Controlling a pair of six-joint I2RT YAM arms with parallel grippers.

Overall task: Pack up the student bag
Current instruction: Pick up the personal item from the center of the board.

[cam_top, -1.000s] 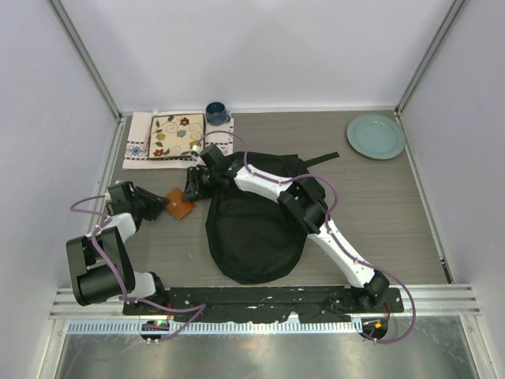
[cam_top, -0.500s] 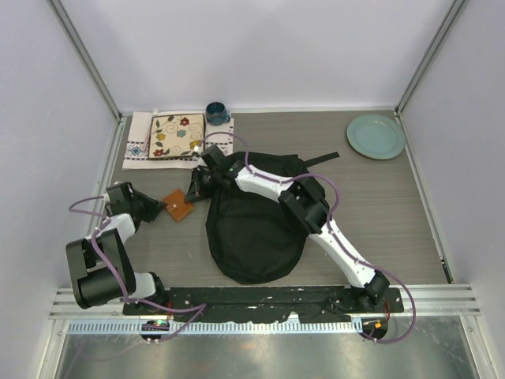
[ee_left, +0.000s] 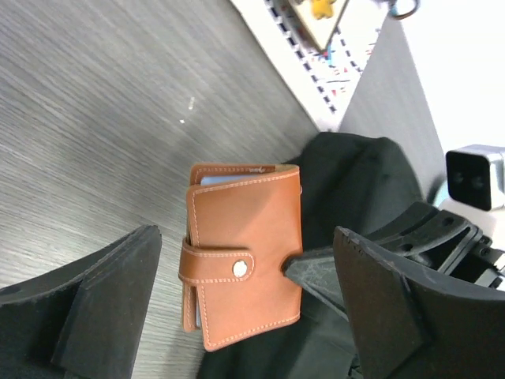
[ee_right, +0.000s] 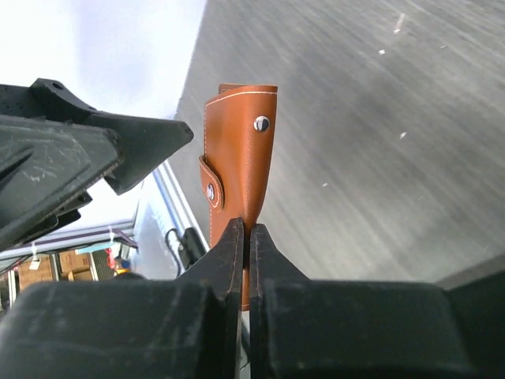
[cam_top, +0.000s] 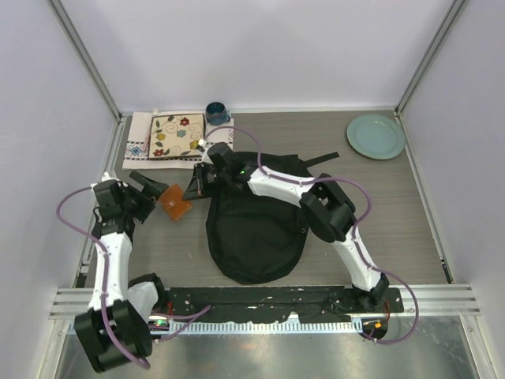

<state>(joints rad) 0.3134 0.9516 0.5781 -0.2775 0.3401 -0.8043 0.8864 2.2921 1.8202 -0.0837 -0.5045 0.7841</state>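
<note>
The black backpack [cam_top: 256,229] is lying flat; at its ten o'clock we are clamping our right pincer [ee_right: 245,237] on a brown wallet [ee_right: 237,158], our left pincer [ee_left: 245,260] gaping wide.

My right gripper [cam_top: 189,194] touches the brown wallet [cam_top: 175,203] beside the student bag [cam_top: 256,233] (my left gripper [cam_top: 155,196] gapes just beyond it).

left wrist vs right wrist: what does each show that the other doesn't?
Left wrist only: the patterned cloth, and the left gripper open on either side of the wallet, whose strap-and-snap face shows. Right wrist only: the clutter beyond the table. Both: the wallet, the student bag, the right gripper shut on the wallet's edge and the grey table.
</note>
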